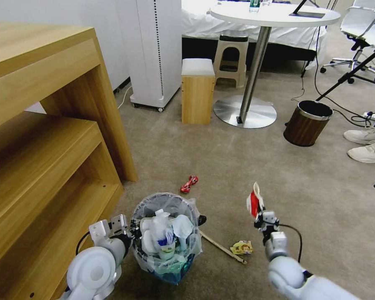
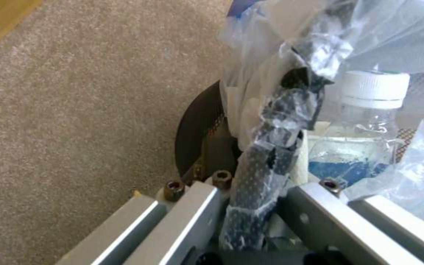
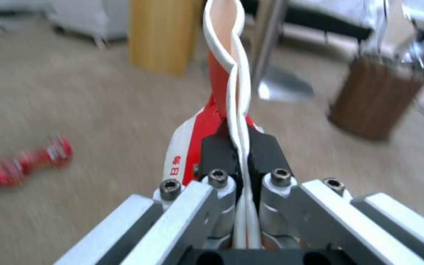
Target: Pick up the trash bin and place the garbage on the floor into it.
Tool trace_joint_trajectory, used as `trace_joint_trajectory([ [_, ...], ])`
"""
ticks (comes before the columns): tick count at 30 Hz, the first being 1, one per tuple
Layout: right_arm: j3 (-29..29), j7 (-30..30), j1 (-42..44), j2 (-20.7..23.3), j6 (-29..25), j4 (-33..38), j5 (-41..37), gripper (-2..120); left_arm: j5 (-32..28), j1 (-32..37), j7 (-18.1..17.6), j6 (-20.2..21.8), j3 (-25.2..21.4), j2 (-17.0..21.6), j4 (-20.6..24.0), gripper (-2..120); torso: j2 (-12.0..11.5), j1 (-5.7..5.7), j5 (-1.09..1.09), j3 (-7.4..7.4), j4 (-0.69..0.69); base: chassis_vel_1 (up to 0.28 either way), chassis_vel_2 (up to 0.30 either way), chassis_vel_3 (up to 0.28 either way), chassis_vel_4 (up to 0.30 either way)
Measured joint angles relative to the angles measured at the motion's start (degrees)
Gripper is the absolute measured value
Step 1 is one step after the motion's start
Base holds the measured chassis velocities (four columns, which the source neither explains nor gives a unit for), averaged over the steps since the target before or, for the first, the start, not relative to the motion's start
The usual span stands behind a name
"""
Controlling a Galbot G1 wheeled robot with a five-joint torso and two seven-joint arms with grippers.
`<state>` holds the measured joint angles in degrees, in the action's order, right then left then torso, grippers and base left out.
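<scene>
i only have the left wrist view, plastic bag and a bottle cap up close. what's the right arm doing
Observer: The right gripper is shut on a flattened red paper cup, held above the carpet.
Operator: any litter left down there
Observer: Yes: a red wrapper, a wooden stick and a yellow wrapper.
Operator: is my bin full
Observer: The trash bin, gripped at its rim by the left gripper, is piled to the rim.
</scene>
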<state>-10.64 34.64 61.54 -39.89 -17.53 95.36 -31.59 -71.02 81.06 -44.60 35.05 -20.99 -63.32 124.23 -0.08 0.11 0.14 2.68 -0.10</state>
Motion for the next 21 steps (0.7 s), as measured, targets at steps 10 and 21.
trace_joint_trajectory([
  [10, 1.82, -7.27, -3.25, 9.54, -8.24, 12.97, 0.24, 0, -2.3, -0.93, -1.05, 0.42, 0.69, 1.55, 0.4, 0, 0.0, 0.0, -0.02, 0.0, 0.0, 0.0, 0.0, 0.0, 0.0],
  [21, -0.48, -18.51, -4.67, 8.25, -17.65, 14.97, -0.04, 0, -1.82, -1.2, -0.86, 0.59, 1.37, 1.35, 0.41, 0, 0.0, 0.0, 0.0, 0.0, 0.0, 0.0, 0.0, 0.0, 0.0],
])
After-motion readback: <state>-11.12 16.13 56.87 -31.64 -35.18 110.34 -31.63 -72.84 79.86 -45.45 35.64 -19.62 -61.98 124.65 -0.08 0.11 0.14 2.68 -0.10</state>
